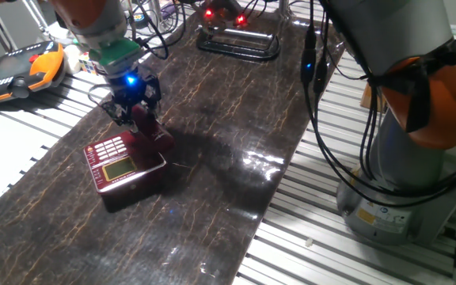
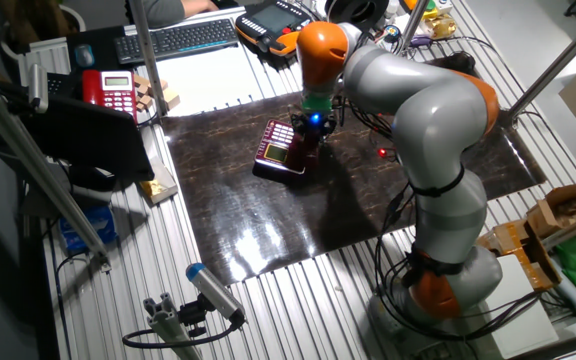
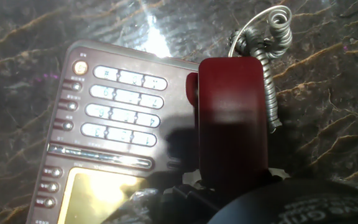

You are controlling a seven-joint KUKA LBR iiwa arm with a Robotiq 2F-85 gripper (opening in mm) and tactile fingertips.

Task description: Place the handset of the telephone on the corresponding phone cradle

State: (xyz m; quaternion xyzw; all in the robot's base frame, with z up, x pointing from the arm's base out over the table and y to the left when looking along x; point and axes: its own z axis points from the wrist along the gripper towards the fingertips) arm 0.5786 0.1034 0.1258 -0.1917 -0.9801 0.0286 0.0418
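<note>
Small dark red boxy phone point(image 3: 114, 134) with pale buttons sits on dark marble-look table point(image 1: 228, 206). To right of buttons, shiny dark red handset bar point(image 3: 234, 118) hangs over long cradle strip point(image 3: 192, 93), curly silver cord point(image 3: 267, 43) at far end. Gripper point(image 1: 131, 111) grips handset, fingers mostly hidden. Good way, I think: line bar up straight with strip, go down slowly, let go only when flat. Keep cord off buttons.

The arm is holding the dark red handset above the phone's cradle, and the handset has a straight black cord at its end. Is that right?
Not quite. The cord is curly and silver-grey, not straight and black, as the hand view shows. The rest holds: the gripper holds the dark red handset above the cradle side of the phone.
</note>
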